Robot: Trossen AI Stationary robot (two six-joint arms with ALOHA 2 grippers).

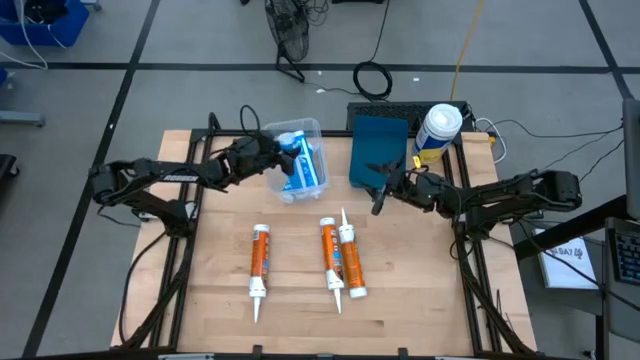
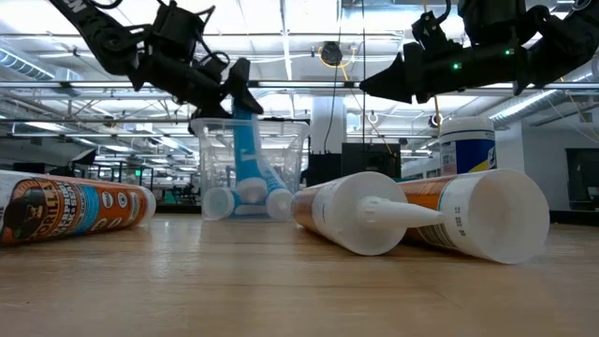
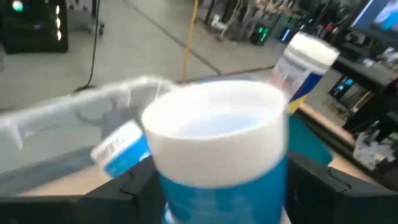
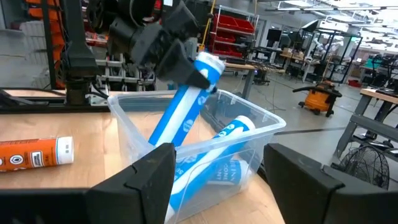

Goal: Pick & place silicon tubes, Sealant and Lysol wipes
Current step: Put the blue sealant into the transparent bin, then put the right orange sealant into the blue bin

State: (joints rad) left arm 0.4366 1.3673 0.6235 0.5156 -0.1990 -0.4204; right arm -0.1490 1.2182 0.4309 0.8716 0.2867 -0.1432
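My left gripper (image 1: 270, 152) is over the clear plastic bin (image 1: 310, 128) and is shut on a blue tube (image 4: 186, 118) with a white end. Another blue tube (image 4: 231, 134) lies inside the bin. My right gripper (image 1: 380, 197) is open and empty, above the table in front of the teal box (image 1: 380, 145); its fingers show in the right wrist view (image 4: 227, 180). Three orange tubes (image 1: 260, 258) (image 1: 329, 252) (image 1: 350, 262) lie flat on the wooden table. The Lysol wipes (image 1: 438, 130) stand upright at the far right, beside the teal box. My left gripper pinches the blue tube between its two fingers just below the tube's white open upper end (image 3: 214, 124). The fingers (image 4: 180, 59) come slanting down from the table's left and lie across the tube. The tube is tilted, its lower end (image 4: 163, 146) down inside the bin.
Cables and a keyboard-like dark object (image 1: 400, 105) lie beyond the table's far edge. The near half of the table around the orange tubes is bare wood (image 1: 420, 300). A paper pad (image 1: 565, 262) lies off the right edge.
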